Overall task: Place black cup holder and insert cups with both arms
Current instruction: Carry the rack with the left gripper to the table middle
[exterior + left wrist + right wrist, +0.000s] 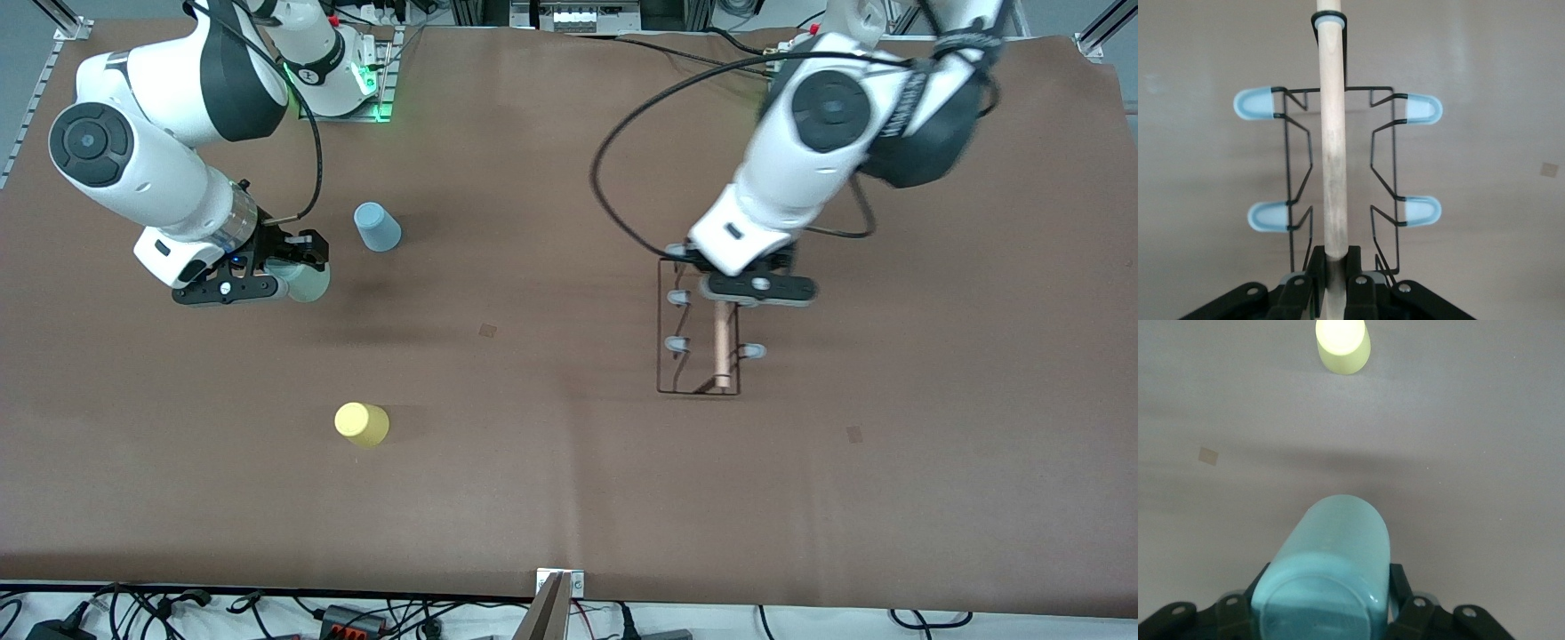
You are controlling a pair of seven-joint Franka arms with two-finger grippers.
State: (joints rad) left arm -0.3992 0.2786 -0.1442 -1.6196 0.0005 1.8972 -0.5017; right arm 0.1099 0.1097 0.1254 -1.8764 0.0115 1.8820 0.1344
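Note:
My left gripper [731,300] is shut on the light wooden rod [1333,153] of the black cup holder [677,347], toward the left arm's end of the table. The fingers [1317,267] clamp the rod's end. Pale-capped pegs [1258,105] stick out on both sides of the rod. The rack is clear of the table. My right gripper [300,274] is shut on the pale grey-green cup [309,283] [1331,547], which is held vertically in its jaws above the table. A light blue cup [377,227] stands upside down beside it. The yellow cup [361,424] [1343,345] stands nearer the front camera.
Brown table cover [551,462] spreads wide between the cups and the rack. Two small tape squares [487,330] [854,434] mark the surface. Cables and a bracket [560,587] sit along the table's front edge.

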